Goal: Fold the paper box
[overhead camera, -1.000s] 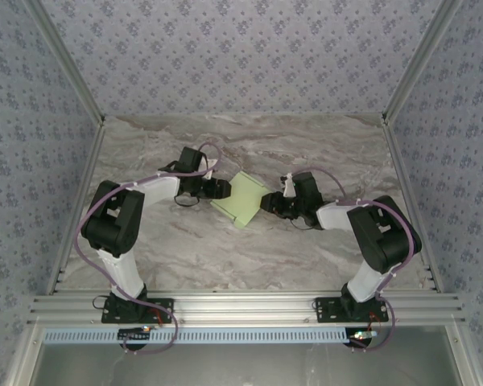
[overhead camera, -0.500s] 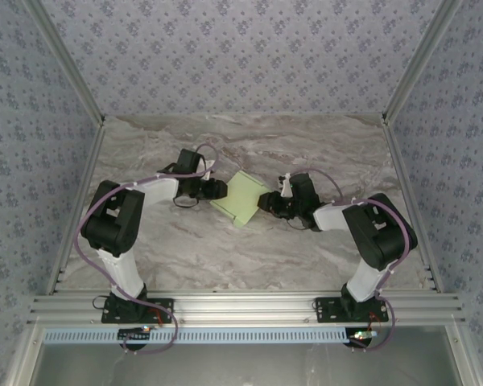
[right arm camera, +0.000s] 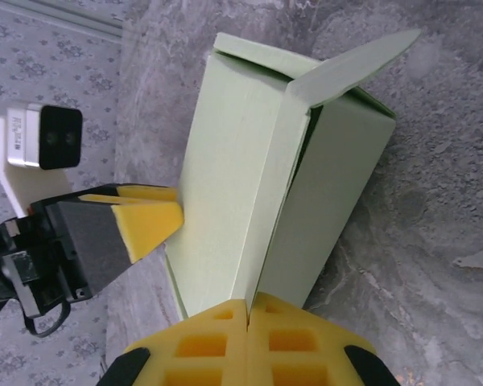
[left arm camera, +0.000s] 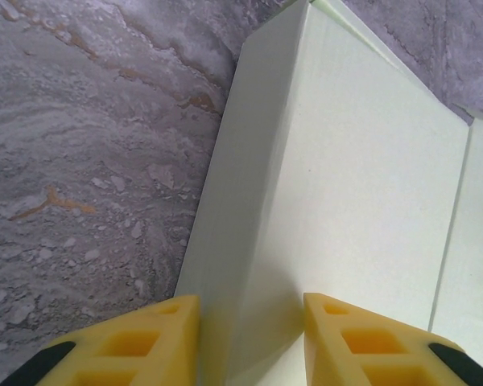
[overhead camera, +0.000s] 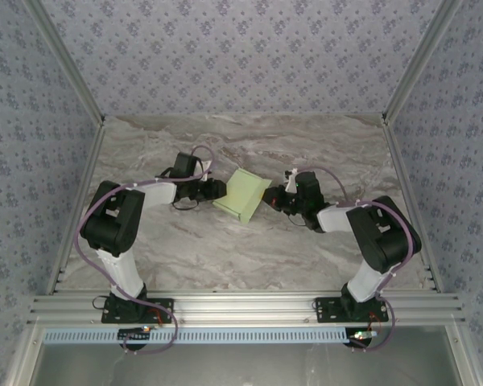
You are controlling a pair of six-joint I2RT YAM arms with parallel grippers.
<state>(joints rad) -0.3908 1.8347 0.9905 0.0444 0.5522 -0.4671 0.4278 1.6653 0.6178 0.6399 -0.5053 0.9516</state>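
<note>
Pale light-green thin-card paper box point(overhead camera: 241, 193), partly folded into a rectangular shape, sat near the middle of the grey marbled tabletop point(overhead camera: 225, 257), between the two grippers and well apart from the table edges. In the top view it was turned at a slant to the table edges. Could not tell whether its underside rested on the table or was lifted.

Left gripper point(overhead camera: 218, 190) was at the box's left end. In the left wrist view its yellow foam fingers point(left arm camera: 177, 338) stood parted, one on each side of a long folded corner of the box point(left arm camera: 362, 185). The card filled the gap between them and looked clamped.

Right gripper point(overhead camera: 270, 198) was at the box's right end. In the right wrist view its yellow fingers point(right arm camera: 201, 346) were pressed together, with a thin creased panel of the box point(right arm camera: 241, 161) running into the seam between them, so it was pinching the card.

One flap point(right arm camera: 346, 64) stuck out open at the box's far end. Beyond the box, a yellow finger of the left gripper point(right arm camera: 149, 221) touched its side face, with a small white camera block point(right arm camera: 40, 141) above it.

Patterned blue-grey walls point(overhead camera: 241, 48) enclosed the table.
</note>
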